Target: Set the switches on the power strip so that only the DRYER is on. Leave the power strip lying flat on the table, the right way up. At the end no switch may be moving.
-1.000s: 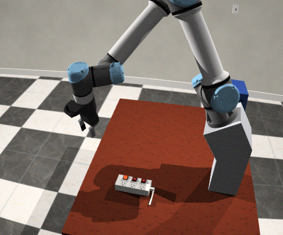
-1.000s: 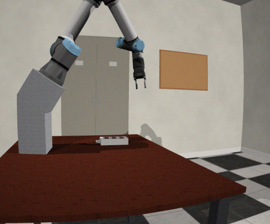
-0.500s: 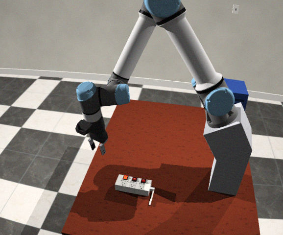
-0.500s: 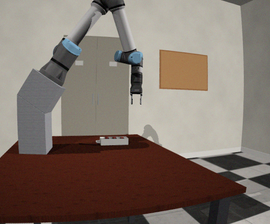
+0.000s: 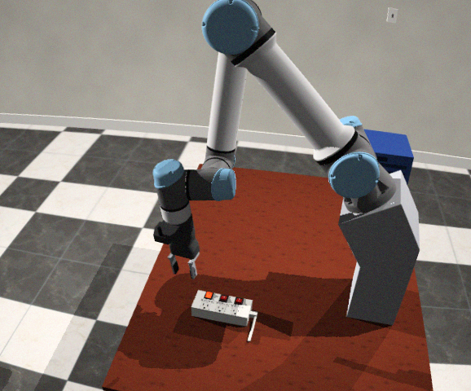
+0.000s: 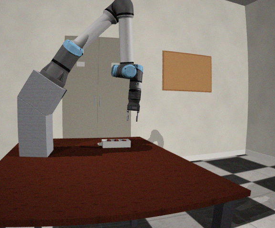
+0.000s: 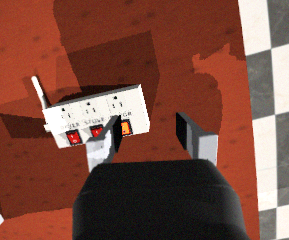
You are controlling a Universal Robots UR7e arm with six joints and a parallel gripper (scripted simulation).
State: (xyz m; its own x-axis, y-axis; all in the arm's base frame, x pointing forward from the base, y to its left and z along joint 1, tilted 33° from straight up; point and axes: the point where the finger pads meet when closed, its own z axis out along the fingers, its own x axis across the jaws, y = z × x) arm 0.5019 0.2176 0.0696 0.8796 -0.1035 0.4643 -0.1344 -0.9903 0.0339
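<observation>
The white power strip is lying flat and right way up on the dark red counter, toward the counter's edge away from the grey pedestal that is carrying the arm; a short white cable stub is sticking out of the end of the strip nearer the pedestal. Three rocker switches are sitting in a row along the top of the strip; the end switch farthest from the cable is glowing bright orange, while the middle switch and the switch next to the cable are showing a darker red; labels are printed beside the switches in the wrist view, but they are only partly readable.

The end effector is hanging above the counter with its fingers pointing down and spread to their full width, gripping nothing; in the exterior view it is hovering well above the strip, over the end away from the cable. In the wrist view one finger is overlapping the strip beside the orange switch, and the other finger is standing over bare counter; neither is touching the strip.
</observation>
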